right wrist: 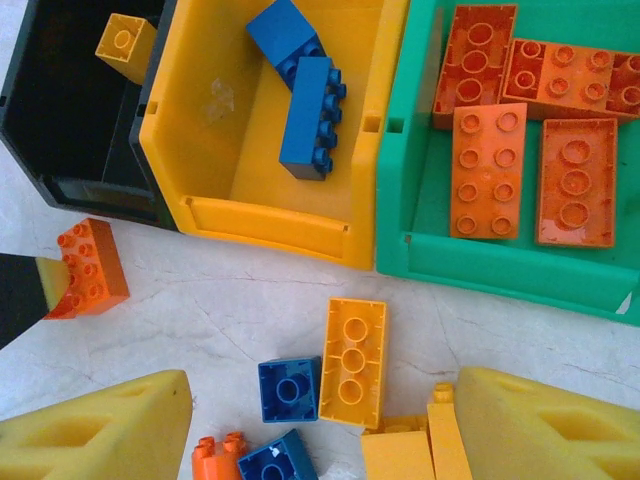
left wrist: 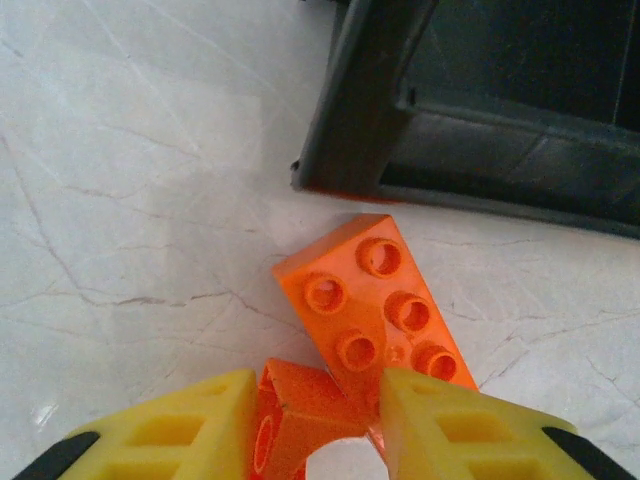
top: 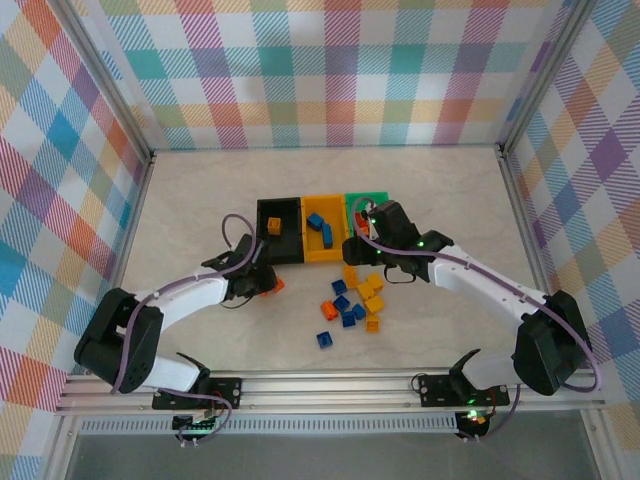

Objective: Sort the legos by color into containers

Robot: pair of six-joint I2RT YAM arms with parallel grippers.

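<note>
**Containers, count 3.** They stand in a row, side walls touching, on the table (top: 200,200): black bin (right wrist: 95,192) on the left, yellow-orange bin (right wrist: 270,225) in the middle, green bin (right wrist: 480,265) on the right.

**Bricks in containers, count 7.**
- The black bin holds one yellow square brick (right wrist: 125,42).
- The yellow-orange bin holds two blue bricks (right wrist: 310,110).
- The green bin holds four orange bricks (right wrist: 490,170), two lying studs up and two upside down.

**Loose bricks.** The loose cluster (top: 358,311) lies just in front of the yellow-orange and green bins. It contains five blue bricks, one orange brick and at least four yellow bricks. The exact yellow count cannot be told.

**Left gripper (left wrist: 318,395).**
- It is at the front left corner of the black bin.
- The left wrist view shows two orange bricks here: a flat orange brick (left wrist: 375,310), studs up, and a tipped orange brick (left wrist: 305,410) on its side.
- The fingers are closing from both sides of the tipped brick, which touches the flat one.
- The top view resolves this spot as a single orange patch.

**Right gripper (right wrist: 322,385).**
- It hangs over the loose cluster with its fingers spread wide and grips nothing.
- The right wrist view resolves the studs and the contents of each bin.
- The top view shows both arms and the whole cluster
</note>
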